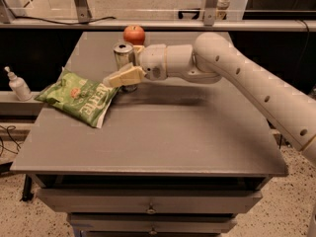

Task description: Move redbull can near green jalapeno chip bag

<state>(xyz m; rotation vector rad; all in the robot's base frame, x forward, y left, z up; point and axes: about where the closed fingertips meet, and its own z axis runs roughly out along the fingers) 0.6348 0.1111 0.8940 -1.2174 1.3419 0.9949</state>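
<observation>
The redbull can (123, 55), silver with a pull-tab top, stands upright on the grey table (163, 132) just right of the green jalapeno chip bag (78, 96). The bag lies flat at the table's left edge, its right corner close to the can's base. My gripper (118, 69) reaches in from the right and is open around the can. One beige finger (123, 76) crosses the front of the can's lower half, and the other is just right of the can's top, partly visible.
A red apple (134, 34) sits at the back of the table just behind the can. A small white pump bottle (18, 84) stands on a ledge off the table's left side. My arm (237, 78) spans the table's right half.
</observation>
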